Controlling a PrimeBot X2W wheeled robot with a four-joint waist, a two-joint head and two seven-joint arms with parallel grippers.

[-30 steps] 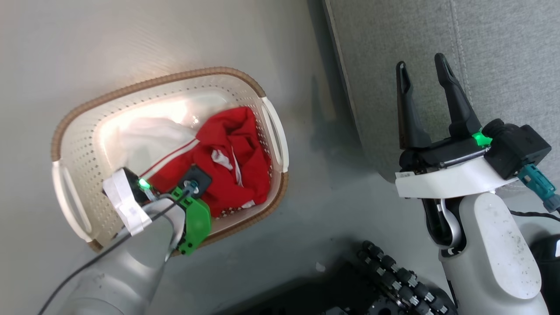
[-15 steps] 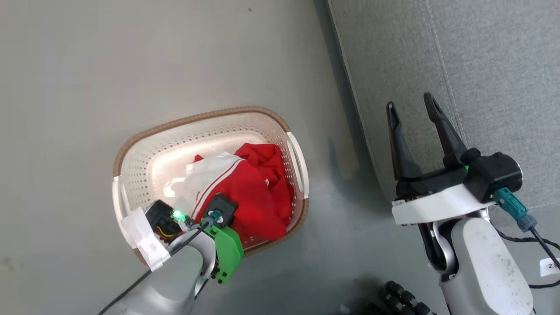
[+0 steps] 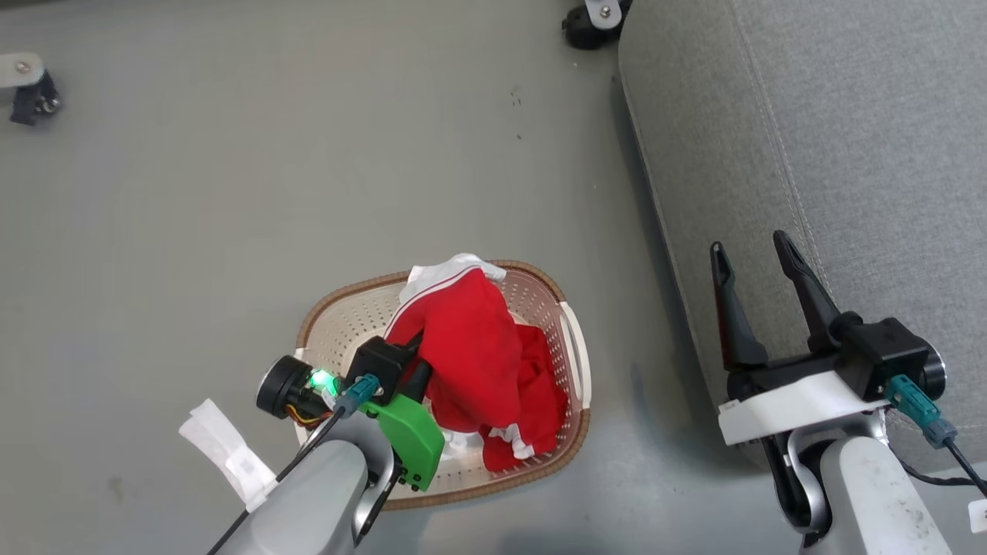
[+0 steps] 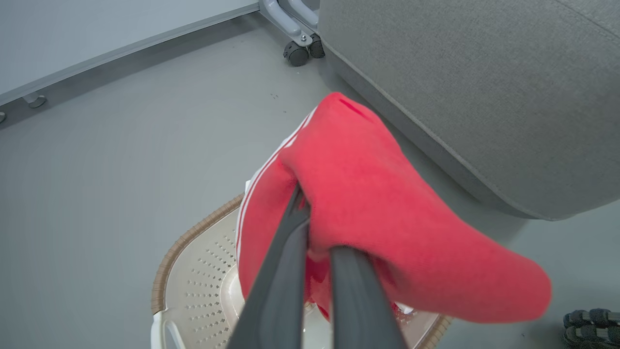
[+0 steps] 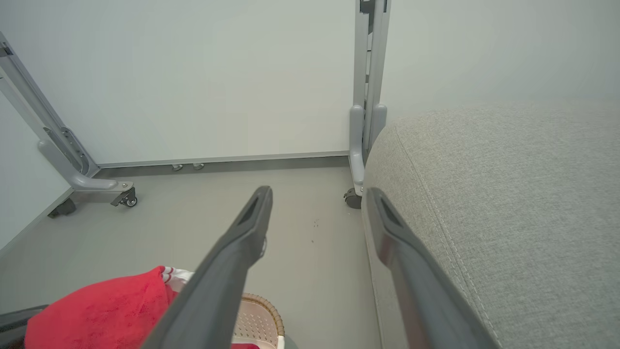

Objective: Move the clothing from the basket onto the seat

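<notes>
My left gripper [image 4: 302, 206] is shut on a red garment with white stripes [image 4: 373, 189], part of the clothing. In the head view this garment [image 3: 466, 339] hangs lifted over the cream basket [image 3: 347, 304], and the gripper's fingertips are buried in the fabric. More red clothing [image 3: 540, 393] lies inside the basket at its right side. The grey seat [image 3: 817, 123] stands to the right of the basket; it is also in the left wrist view [image 4: 484, 72]. My right gripper [image 3: 748, 243] is open with nothing between its fingers, hovering at the seat's left edge [image 5: 508, 203].
Grey floor surrounds the basket. Caster wheels of a metal frame sit at the far edge [image 3: 590, 15] and far left [image 3: 31, 85]. A frame post [image 5: 368, 97] stands against the white wall beside the seat. A white tag [image 3: 227, 451] hangs from my left arm.
The head camera has risen and shifted, so the basket looks smaller and lower. My left gripper has lifted the red garment up out of the basket. The right gripper stays open.
</notes>
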